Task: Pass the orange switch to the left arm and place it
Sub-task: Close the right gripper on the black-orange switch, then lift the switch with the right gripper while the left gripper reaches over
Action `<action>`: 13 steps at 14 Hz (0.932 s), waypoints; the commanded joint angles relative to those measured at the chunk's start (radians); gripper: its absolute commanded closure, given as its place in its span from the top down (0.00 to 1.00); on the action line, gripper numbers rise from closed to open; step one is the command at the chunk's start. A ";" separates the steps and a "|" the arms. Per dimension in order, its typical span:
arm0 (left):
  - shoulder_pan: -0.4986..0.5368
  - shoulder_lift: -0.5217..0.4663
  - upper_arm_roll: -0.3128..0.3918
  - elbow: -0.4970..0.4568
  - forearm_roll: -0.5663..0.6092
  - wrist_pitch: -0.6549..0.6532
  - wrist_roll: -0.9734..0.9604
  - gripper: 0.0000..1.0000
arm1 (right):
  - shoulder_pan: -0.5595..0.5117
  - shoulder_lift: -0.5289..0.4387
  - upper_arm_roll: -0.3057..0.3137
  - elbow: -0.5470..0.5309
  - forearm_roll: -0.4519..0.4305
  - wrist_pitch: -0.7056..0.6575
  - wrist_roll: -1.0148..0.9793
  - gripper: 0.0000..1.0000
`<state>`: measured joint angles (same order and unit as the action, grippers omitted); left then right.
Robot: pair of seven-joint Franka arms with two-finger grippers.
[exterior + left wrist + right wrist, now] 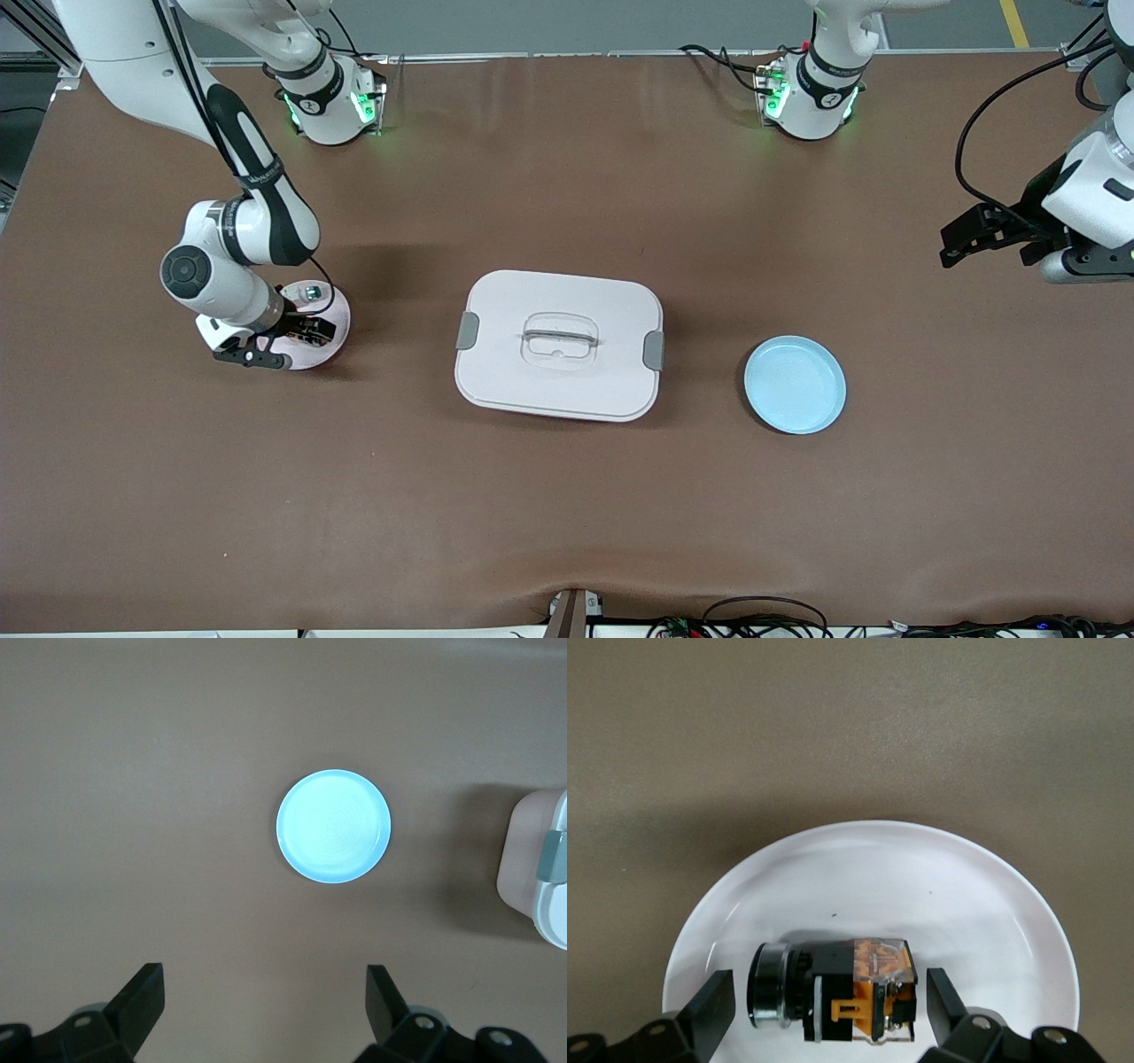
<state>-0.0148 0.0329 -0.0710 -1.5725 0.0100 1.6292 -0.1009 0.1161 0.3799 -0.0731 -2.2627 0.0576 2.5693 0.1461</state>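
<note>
Brown table, no legible writing

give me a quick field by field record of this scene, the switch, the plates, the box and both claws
orange switch: lying in the pink plate, between the right claw's fingers
right claw: down at the pink plate, jaws either side of the switch, not yet touching
left claw: open, up over the table's left arm end, waiting
blue plate: empty
box: lid on, between the two plates
</note>
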 commanded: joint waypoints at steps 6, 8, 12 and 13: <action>-0.014 0.015 -0.004 0.019 -0.059 -0.020 0.015 1.00 | 0.008 -0.001 -0.001 0.025 0.016 -0.011 0.013 0.00; -0.014 0.015 -0.006 0.017 -0.117 -0.020 0.018 1.00 | 0.005 -0.016 0.001 0.061 0.018 -0.094 0.015 0.00; -0.013 0.048 -0.007 0.005 -0.370 -0.066 0.017 1.00 | 0.010 -0.053 -0.001 0.211 0.122 -0.386 0.020 0.00; -0.016 0.056 -0.007 0.005 -0.434 -0.084 0.017 1.00 | 0.010 -0.056 0.001 0.247 0.170 -0.443 0.021 0.00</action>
<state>-0.0297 0.0599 -0.0781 -1.5785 -0.3242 1.5812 -0.0983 0.1180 0.3457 -0.0720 -2.0754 0.1654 2.2270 0.1500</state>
